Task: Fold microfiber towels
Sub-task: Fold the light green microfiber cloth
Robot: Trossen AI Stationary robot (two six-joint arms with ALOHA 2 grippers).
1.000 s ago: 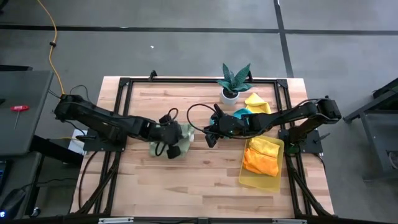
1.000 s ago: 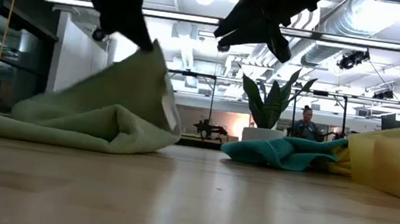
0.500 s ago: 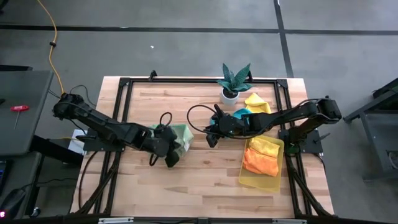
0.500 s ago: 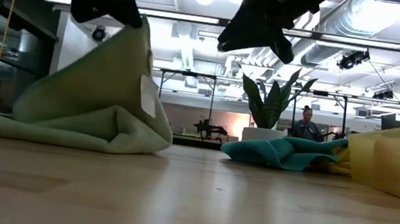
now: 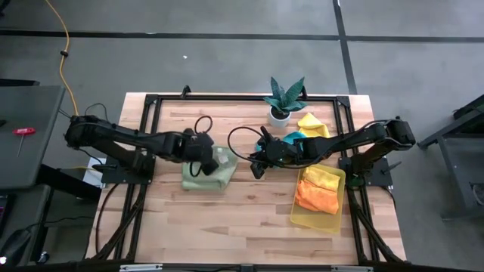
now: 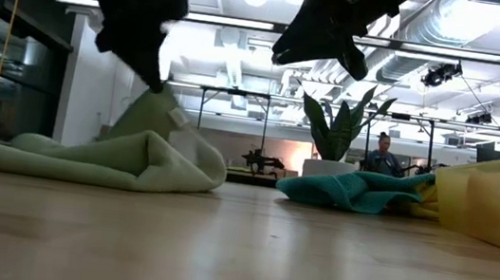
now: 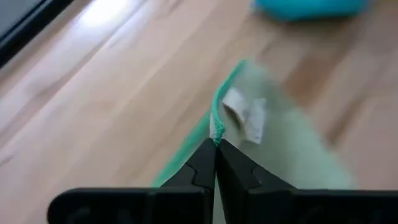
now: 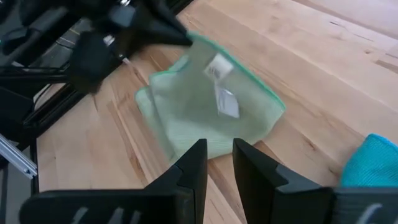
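A pale green towel point(image 5: 215, 172) lies bunched on the table's left middle, one corner raised. My left gripper point(image 5: 203, 155) is shut on that corner, seen above the heap in the low view point(image 6: 157, 81). My right gripper point(image 5: 257, 164) hangs above the table to the towel's right, open and with nothing between its fingers point(image 8: 217, 168). A teal towel point(image 5: 293, 138) and a yellow towel point(image 5: 312, 125) lie crumpled at the far right. Orange and yellow towels point(image 5: 318, 190) lie in a yellow tray point(image 5: 311, 221). My left gripper pinches the green towel's hemmed edge point(image 7: 216, 127) between its two fingertips, at a corner beside the white label point(image 7: 244, 115). The fingers come slanting down from above. That corner is lifted and the cloth slopes down from it; the rest lies in folds on the table point(image 6: 85, 160).
A small potted plant point(image 5: 283, 98) stands at the far edge, behind the teal towel. The tray takes up the near right. Bare wood shows along the near edge and at the far left. A black frame runs around the tabletop.
My left gripper, still shut on the towel's corner, has swung toward the near edge and then back toward the far edge, sinking and rolling. The raised flap stood tall and now stands lower and more slack; the rest of the towel has stayed on the table.
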